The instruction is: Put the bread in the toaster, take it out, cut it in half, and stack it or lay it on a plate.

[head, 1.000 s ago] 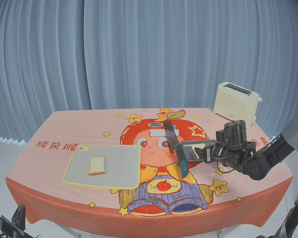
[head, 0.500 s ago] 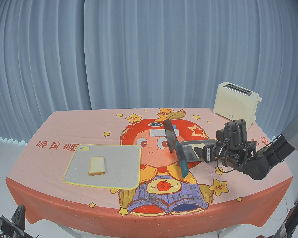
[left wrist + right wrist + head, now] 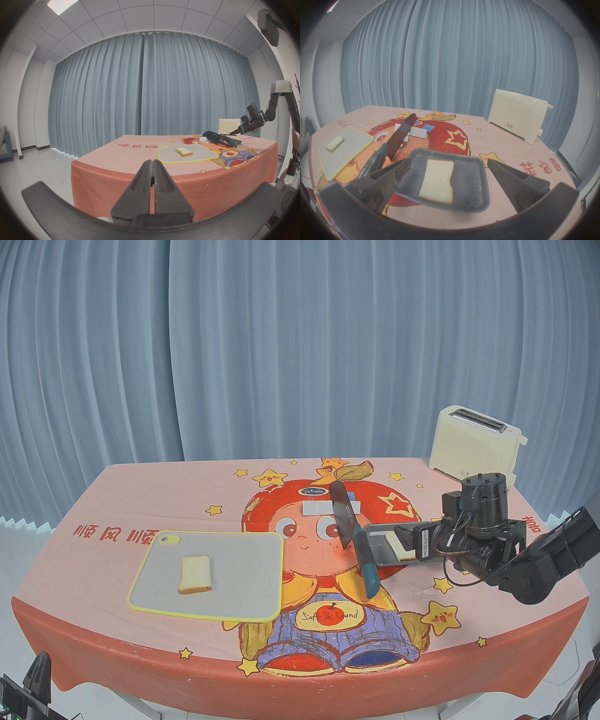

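One half slice of bread (image 3: 400, 545) lies on a dark plate (image 3: 379, 547) right of centre. My right gripper (image 3: 409, 544) hangs open just to the right of it, its fingers (image 3: 515, 184) spread to either side of the plate (image 3: 472, 187) and touching nothing. The other half slice (image 3: 195, 574) lies on the grey cutting board (image 3: 244, 577) at front left. A teal-handled knife (image 3: 353, 534) lies between board and plate, its blade raised. The cream toaster (image 3: 475, 449) stands at back right. My left gripper (image 3: 153, 175) is shut on nothing, low and off the table's left end.
A small white card (image 3: 319, 507) stands under the knife's blade near the table's middle. The table's front edge runs close below the cutting board.
My right gripper has drawn back to the right, away from the plate, uncovering more of the bread on it. Bread, knife and board have stayed put.
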`<state>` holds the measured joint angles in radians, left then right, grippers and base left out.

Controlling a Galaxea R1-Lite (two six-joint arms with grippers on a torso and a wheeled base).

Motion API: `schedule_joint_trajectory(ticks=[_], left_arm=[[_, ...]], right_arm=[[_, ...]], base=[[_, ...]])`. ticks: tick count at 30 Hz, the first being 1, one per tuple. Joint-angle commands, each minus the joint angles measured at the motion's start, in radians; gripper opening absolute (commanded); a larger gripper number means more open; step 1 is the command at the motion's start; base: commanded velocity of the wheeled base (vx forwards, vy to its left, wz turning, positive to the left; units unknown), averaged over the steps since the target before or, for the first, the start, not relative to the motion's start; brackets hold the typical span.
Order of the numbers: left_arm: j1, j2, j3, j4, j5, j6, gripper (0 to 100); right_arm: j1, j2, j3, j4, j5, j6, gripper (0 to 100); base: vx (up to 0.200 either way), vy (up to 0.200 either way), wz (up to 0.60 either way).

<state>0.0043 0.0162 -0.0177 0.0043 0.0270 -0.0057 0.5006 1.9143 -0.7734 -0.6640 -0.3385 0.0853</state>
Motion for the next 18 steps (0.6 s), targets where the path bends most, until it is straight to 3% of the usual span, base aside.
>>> schedule_joint_trajectory(ticks=[1,9,16,18], left_arm=[[0.000,-0.016,0.016,0.000,-0.001,0.000,0],[0.000,-0.016,0.018,0.000,0.001,0.001,0],[0.000,-0.016,0.016,0.000,-0.001,0.000,0],[0.000,-0.016,0.016,0.000,-0.001,0.000,0]], right_arm=[[0.018,-0.067,0.026,-0.009,0.000,-0.001,100],[0.087,-0.144,0.079,-0.009,-0.036,-0.002,100],[0.108,-0.161,0.088,-0.009,-0.037,-0.001,100],[0.108,-0.158,0.088,-0.009,-0.039,-0.001,100]], base=[[0.000,0.000,0.00],[0.000,0.000,0.00],[0.000,0.000,0.00],[-0.200,0.000,0.00]])
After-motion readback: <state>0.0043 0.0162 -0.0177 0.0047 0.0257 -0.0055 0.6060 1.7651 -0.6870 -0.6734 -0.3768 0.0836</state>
